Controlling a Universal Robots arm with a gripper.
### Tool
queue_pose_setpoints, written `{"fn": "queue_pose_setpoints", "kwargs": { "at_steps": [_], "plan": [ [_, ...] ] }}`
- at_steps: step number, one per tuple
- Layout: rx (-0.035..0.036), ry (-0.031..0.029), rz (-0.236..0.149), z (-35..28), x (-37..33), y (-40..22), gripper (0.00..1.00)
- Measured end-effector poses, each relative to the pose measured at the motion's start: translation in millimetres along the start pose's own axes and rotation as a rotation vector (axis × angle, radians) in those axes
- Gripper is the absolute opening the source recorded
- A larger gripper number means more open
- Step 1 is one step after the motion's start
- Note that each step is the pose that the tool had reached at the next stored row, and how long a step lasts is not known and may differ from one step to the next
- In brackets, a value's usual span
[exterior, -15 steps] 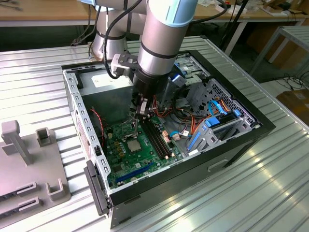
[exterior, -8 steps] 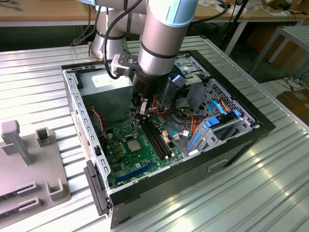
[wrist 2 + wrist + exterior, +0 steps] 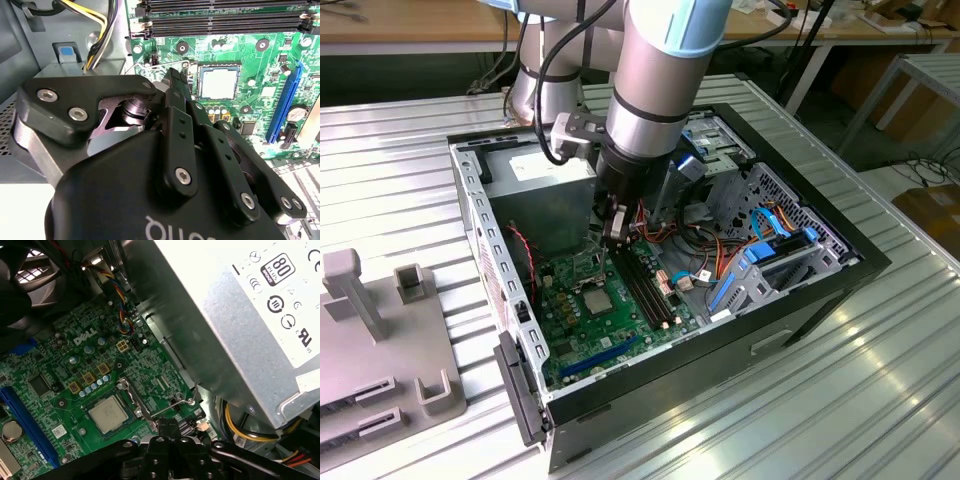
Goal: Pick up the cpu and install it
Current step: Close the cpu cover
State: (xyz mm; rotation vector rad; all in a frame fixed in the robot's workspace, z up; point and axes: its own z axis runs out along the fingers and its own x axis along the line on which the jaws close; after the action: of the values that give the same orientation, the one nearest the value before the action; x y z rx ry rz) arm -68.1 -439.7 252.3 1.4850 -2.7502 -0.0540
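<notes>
The black two-fingered gripper (image 3: 613,232) is down inside the open black computer case (image 3: 820,275), fingers pressed together and holding nothing, poised just above the green motherboard (image 3: 75,370). The small square cpu with its silvery-grey metal top (image 3: 107,414) lies flat in its socket on that board, just beside the fingertips (image 3: 174,79) and apart from them. The grey power supply box (image 3: 240,325) looms close alongside.

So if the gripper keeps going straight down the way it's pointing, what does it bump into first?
Probably the green motherboard, right beside the cpu lying in its socket. In both wrist views the gripper points at the metal latch lever next to the socket, so it might touch that first. Depth is hard to judge.
</notes>
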Motion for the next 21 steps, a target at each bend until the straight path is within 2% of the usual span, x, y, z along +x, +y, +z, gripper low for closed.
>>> {"fn": "queue_pose_setpoints", "kwargs": {
  "at_steps": [21],
  "plan": [
    [0.0,0.0,0.0,-0.1,4.4,-2.9,0.11]
  ]
}}
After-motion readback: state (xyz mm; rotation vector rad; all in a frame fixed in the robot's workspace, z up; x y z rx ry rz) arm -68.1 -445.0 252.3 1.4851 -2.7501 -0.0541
